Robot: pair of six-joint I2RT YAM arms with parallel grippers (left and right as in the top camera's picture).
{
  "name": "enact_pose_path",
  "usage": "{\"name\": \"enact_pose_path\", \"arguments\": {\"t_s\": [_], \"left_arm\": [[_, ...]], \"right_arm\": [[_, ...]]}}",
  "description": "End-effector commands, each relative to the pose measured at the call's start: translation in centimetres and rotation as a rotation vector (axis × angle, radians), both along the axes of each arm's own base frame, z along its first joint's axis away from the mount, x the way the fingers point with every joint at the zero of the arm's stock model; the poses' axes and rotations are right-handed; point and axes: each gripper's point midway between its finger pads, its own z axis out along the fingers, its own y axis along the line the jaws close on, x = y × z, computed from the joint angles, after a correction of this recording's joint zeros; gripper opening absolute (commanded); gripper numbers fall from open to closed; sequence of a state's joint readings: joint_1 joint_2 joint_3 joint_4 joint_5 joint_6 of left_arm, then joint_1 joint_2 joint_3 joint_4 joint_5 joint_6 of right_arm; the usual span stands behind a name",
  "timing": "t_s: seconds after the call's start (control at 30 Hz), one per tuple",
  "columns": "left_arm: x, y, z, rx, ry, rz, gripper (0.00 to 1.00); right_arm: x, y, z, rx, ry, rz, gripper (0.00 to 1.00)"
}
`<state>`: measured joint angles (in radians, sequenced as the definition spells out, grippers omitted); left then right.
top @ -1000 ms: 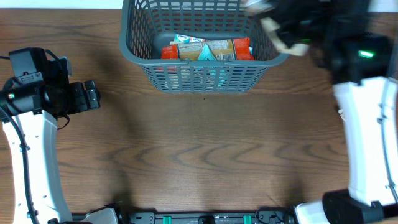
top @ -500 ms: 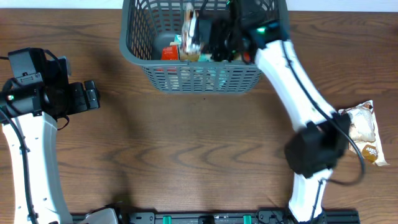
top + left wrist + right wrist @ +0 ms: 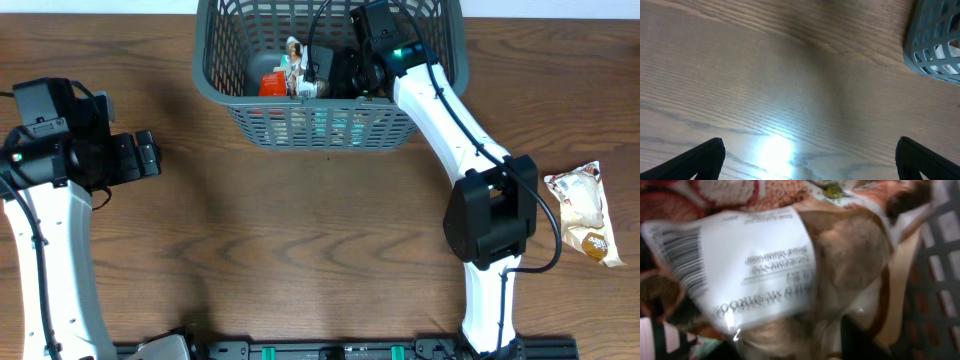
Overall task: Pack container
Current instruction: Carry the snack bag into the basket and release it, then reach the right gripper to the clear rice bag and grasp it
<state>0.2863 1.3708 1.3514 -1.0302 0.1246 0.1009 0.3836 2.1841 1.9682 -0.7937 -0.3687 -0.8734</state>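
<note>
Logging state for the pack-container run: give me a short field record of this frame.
container: dark grey slotted plastic basket, far table edge; orange packets inside
right gripper: inside basket, against brown-and-white labelled snack packet; jaws hidden
left gripper: jaws open, empty, over wooden table
unpacked: tan snack packet on table, right side

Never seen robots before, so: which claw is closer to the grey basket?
Right. The right claw is inside the basket; the left claw hangs over the table, to its left.
</note>
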Motion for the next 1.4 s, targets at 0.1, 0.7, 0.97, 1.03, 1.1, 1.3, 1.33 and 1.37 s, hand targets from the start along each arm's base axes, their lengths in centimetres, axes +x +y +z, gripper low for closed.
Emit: {"name": "enact_pose_path", "arguments": {"t_s": [0.1, 0.7, 0.97, 1.03, 1.1, 1.3, 1.33, 1.37], "left_arm": [[-0.4, 0.0, 0.4, 0.001, -0.007, 0.007, 0.99], [-0.5, 0.0, 0.5, 0.001, -0.008, 0.007, 0.99], [-0.5, 0.0, 0.5, 0.001, -0.008, 0.007, 0.99], [-0.5, 0.0, 0.5, 0.002, -0.008, 0.007, 0.99], [-0.5, 0.0, 0.5, 0.002, -0.008, 0.007, 0.99], [-0.5, 0.0, 0.5, 0.002, -0.009, 0.007, 0.99], [-0.5, 0.0, 0.5, 0.002, -0.009, 0.007, 0.99], [-0.5, 0.0, 0.5, 0.002, -0.009, 0.007, 0.99]], "right_arm": [[1.9, -1.4, 12.2, 0.158, -0.187, -0.128, 0.68], [-2.4, -29.9, 27.7, 0.289, -0.316, -1.265, 0.99], [-12.9, -40.7, 23.7, 0.173, -0.053, -1.658, 0.99], [-15.2, -42.7, 22.3, 0.134, 0.02, -1.735, 0.99], [-16.7, -44.5, 21.2, 0.109, 0.066, -1.8, 0.99], [-19.3, -48.4, 17.8, 0.072, 0.176, -1.823, 0.99], [-19.5, -48.7, 16.8, 0.07, 0.205, -1.811, 0.99], [-19.6, -48.9, 15.8, 0.072, 0.235, -1.801, 0.99]]}}
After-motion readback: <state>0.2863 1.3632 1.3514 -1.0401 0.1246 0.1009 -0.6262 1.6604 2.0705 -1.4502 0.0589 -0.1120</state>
